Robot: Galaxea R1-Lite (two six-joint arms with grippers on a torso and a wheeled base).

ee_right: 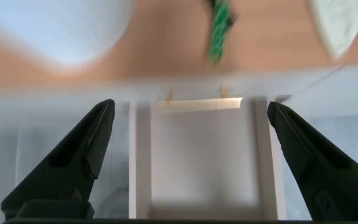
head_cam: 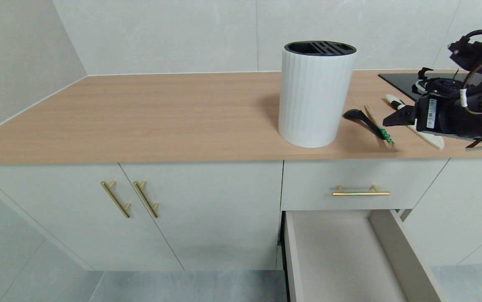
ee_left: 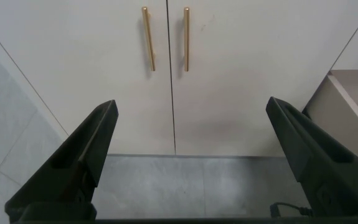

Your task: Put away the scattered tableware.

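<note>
A black spoon point(head_cam: 359, 117), a wooden stick with a green-wrapped end point(head_cam: 381, 129) and a white knife point(head_cam: 423, 135) lie on the wooden countertop point(head_cam: 161, 117), right of a white ribbed utensil holder point(head_cam: 314, 96) with a black slotted top. My right gripper point(head_cam: 392, 119) hovers open just above the counter's front edge beside these utensils. In the right wrist view the right gripper point(ee_right: 189, 106) frames the green-wrapped end point(ee_right: 219, 28), the white knife point(ee_right: 337, 22) and the open drawer point(ee_right: 203, 162) below. My left gripper point(ee_left: 191, 102) hangs open and empty, low in front of the cabinet doors point(ee_left: 166, 74).
An empty drawer point(head_cam: 350, 256) stands pulled out below the counter, under a shut drawer with a gold handle point(head_cam: 361, 193). A black cooktop point(head_cam: 408, 79) lies at the back right. Two cabinet doors with gold handles point(head_cam: 130, 199) are shut on the left. Tiled walls bound the counter.
</note>
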